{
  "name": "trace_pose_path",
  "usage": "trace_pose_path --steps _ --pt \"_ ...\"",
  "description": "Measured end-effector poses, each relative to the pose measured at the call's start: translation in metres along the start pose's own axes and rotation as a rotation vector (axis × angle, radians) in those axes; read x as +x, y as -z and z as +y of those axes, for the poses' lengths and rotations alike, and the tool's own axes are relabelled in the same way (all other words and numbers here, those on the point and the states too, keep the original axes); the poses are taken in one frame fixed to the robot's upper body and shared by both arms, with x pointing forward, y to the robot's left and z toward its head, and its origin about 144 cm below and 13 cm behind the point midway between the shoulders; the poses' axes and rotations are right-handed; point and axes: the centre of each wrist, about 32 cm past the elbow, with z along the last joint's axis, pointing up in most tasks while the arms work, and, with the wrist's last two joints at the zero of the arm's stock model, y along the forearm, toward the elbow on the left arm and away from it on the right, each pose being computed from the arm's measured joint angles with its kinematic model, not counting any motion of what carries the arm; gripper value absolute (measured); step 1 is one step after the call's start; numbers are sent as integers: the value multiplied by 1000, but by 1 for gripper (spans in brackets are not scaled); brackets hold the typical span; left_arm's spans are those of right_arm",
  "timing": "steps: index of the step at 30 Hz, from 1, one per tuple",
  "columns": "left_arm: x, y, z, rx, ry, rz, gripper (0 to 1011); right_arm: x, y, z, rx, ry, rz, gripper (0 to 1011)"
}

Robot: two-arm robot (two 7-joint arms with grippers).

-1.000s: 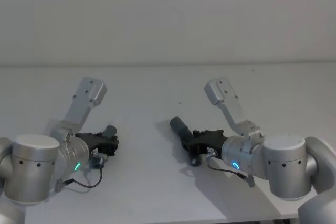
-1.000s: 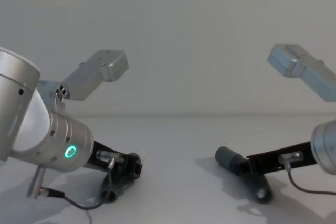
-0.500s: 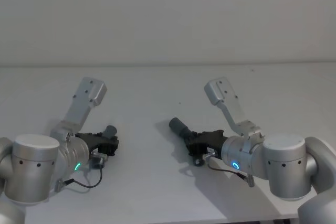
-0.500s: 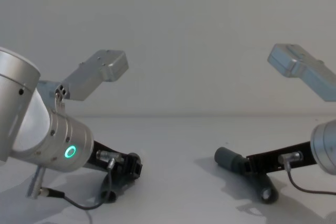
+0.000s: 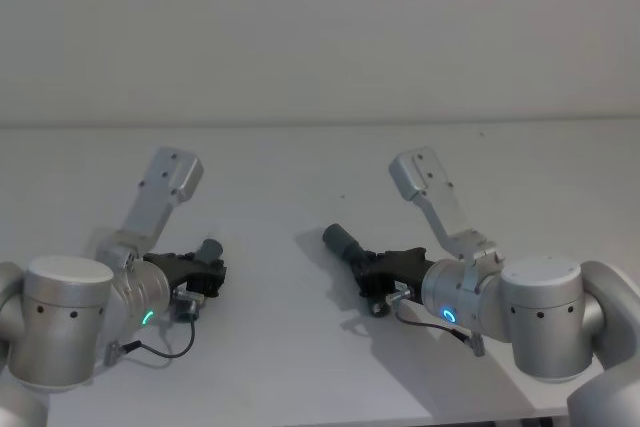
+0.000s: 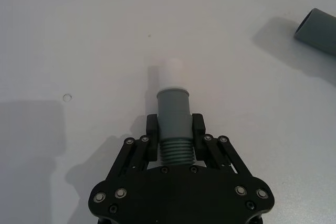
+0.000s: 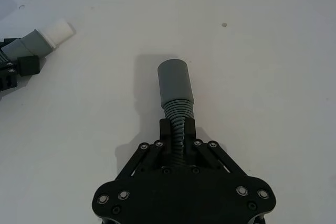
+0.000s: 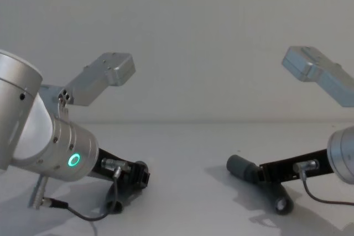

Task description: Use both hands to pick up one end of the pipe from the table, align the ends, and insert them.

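Left wrist view, left gripper (image 6: 175, 128) clamps white-tipped pipe (image 6: 173, 106), right gripper (image 7: 177, 127) clamps grey-cuffed piece (image 7: 175, 83)

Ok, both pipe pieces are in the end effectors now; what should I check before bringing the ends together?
1. Left end effector shut on the white-tipped piece: ok.
2. Right end effector shut on the plain-cuffed piece, at its ribs: ok.
3. White tip clear of the grip: ok.
4. Plain cuff sticking out free beyond the grip: ok.
5. Ends lined up: not ok; they are apart and point at an angle to each other.
6. Both pieces lifted off the table: cannot tell.
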Motion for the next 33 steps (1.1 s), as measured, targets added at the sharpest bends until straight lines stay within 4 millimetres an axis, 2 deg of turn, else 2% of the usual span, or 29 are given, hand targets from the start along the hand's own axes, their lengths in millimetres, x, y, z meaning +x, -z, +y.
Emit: trace_pose_path --steps 21,33 --pt "0 -1 0 -2 3 -4 343 1 1 -1 7 -3 -5 116" --pt "-2 -8 8 -53 63 -98 343 12 8 -19 96 -39 -108 115"
